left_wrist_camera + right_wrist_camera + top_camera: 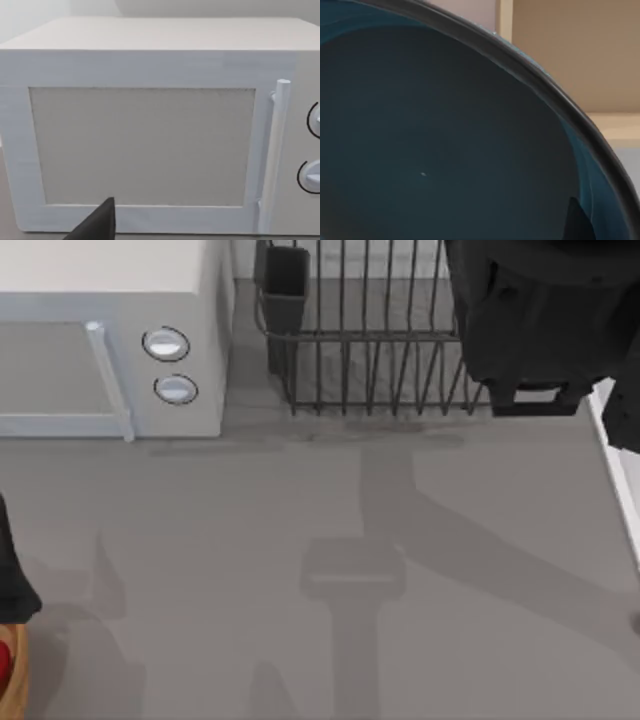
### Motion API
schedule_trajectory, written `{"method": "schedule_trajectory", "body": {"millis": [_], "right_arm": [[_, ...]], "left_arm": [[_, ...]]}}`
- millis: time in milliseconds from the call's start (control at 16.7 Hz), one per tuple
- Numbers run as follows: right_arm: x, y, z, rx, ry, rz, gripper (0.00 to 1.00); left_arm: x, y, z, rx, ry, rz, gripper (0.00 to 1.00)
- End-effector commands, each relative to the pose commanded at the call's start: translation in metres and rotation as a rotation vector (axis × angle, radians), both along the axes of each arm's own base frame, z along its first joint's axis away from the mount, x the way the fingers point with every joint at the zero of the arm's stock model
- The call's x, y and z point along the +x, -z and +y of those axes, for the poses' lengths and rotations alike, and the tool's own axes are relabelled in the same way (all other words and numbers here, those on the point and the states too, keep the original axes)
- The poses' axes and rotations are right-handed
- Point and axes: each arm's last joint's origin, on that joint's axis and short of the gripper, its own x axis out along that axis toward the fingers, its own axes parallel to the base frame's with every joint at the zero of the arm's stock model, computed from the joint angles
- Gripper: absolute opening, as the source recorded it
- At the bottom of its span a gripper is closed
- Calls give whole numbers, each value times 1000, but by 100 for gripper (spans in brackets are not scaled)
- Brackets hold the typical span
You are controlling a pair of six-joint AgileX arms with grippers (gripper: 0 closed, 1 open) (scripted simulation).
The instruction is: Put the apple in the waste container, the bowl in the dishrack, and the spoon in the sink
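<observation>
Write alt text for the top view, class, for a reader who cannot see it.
A grey table seen from above: a white microwave stands at the back left, a black wire dishrack beside it. A dark arm overhangs the rack's right end. At the left edge, a red apple lies in the tan waste container.

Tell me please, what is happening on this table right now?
The right arm is up at the far right, over the end of the dishrack, and its wrist camera looks closely into the teal-blue bowl. So the bowl seems to be on its way to the rack. The apple already lies in the waste container at the near left edge. The left arm is beside that container, and its wrist camera faces the microwave.
</observation>
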Motion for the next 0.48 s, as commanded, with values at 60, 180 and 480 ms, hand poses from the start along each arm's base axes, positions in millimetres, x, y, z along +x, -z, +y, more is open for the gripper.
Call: {"method": "schedule_trajectory", "body": {"millis": [60,180,480], "right_arm": [[0,0,0,0,0,0,0],[2,0,0,0,4,1,0],[38,26,17,-2,7,4,0]], "left_arm": [[0,0,0,0,0,0,100],[0,0,0,0,0,0,100],[0,0,0,0,0,0,100]]}}
